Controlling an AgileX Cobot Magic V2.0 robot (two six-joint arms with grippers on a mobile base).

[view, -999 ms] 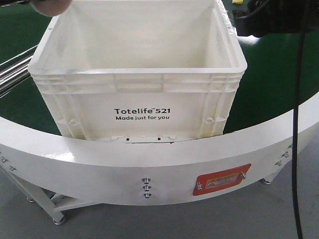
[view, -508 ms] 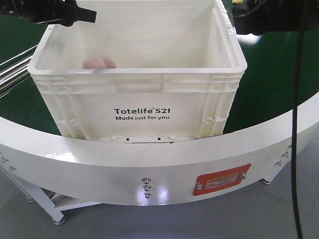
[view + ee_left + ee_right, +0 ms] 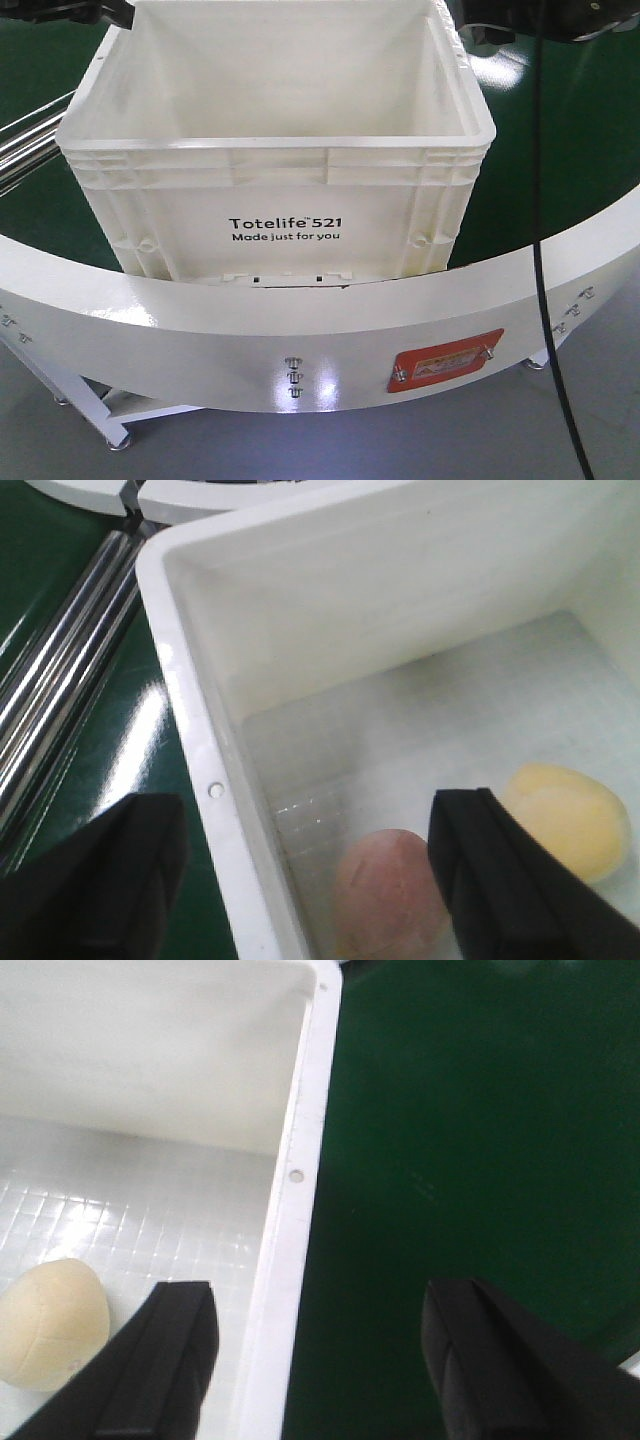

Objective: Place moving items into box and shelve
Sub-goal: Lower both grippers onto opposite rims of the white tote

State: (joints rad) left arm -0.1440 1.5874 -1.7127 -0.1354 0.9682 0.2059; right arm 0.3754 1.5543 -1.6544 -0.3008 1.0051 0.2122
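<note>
Left wrist view: left claw (image 3: 305,815) spread wide, empty, straddling box (image 3: 185,690) wall, one finger on inner side, other over green counter (image 3: 30,570). Right claw (image 3: 315,1305) likewise apart, empty, astride opposite rim. Brownish item (image 3: 385,890) and yellow ball (image 3: 565,815) lie side by side on box floor. Looks posed for clamping walls, then lifting box to shelf.

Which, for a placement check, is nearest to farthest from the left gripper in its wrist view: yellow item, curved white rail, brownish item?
1. brownish item, below left gripper
2. yellow item, farther right
3. curved white rail, top left
</note>
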